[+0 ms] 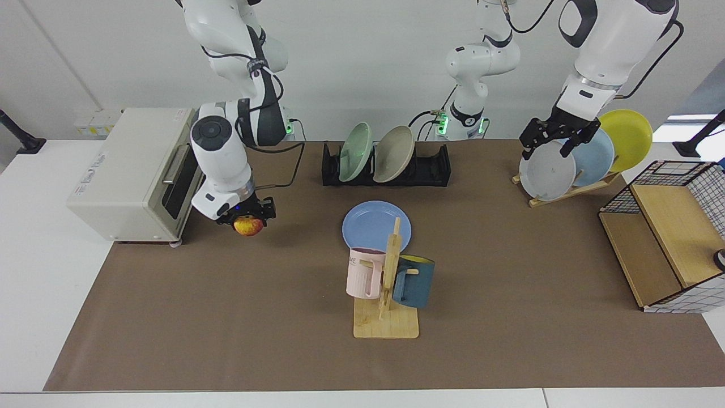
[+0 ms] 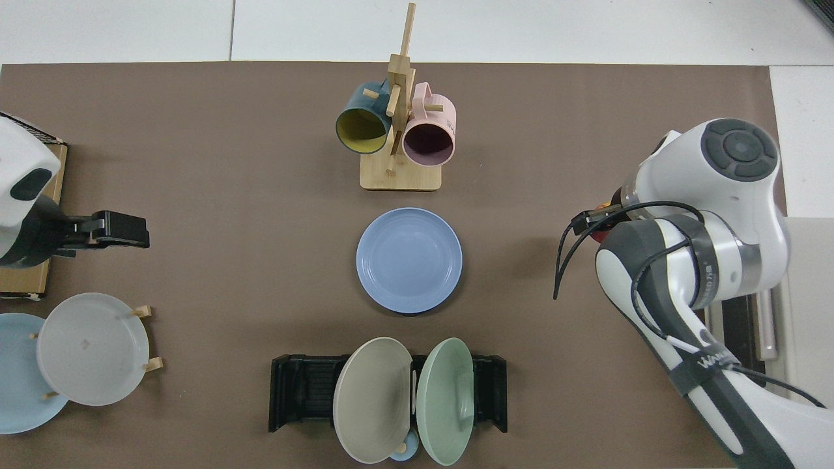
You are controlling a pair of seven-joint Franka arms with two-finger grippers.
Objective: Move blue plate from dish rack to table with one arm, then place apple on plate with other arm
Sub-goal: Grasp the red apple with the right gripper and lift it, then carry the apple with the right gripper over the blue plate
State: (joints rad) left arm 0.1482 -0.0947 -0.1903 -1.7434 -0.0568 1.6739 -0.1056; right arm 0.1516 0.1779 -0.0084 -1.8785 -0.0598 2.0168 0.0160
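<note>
The right gripper [image 1: 247,218] pinches the apple [image 1: 248,226] above the table [image 1: 226,317], well apart from the blue plate [image 1: 371,224] lying flat between dish rack [image 1: 436,167] and mug tree [image 1: 391,272]. The left gripper [image 1: 558,144] waits, fingers spread, over the mat in front of the grey plate [image 1: 544,173].

Cream toaster oven [image 1: 136,173] at mat edge, door handle facing mat. Wooden mug tree [image 1: 388,283] on mat, pink mug [image 1: 362,273] and dark blue mug [image 1: 414,281] hung either side; dark blue mug yellow inside in top view [image 2: 360,126]. Green plate [image 1: 355,152] and beige plate [image 1: 393,153] standing on edge, side by side. Wooden plate stand [image 1: 572,190] holding grey plate [image 1: 546,171], pale blue plate [image 1: 595,157], yellow plate [image 1: 627,139], overlapping. Wire basket with wooden shelves [image 1: 668,235] at mat corner.
</note>
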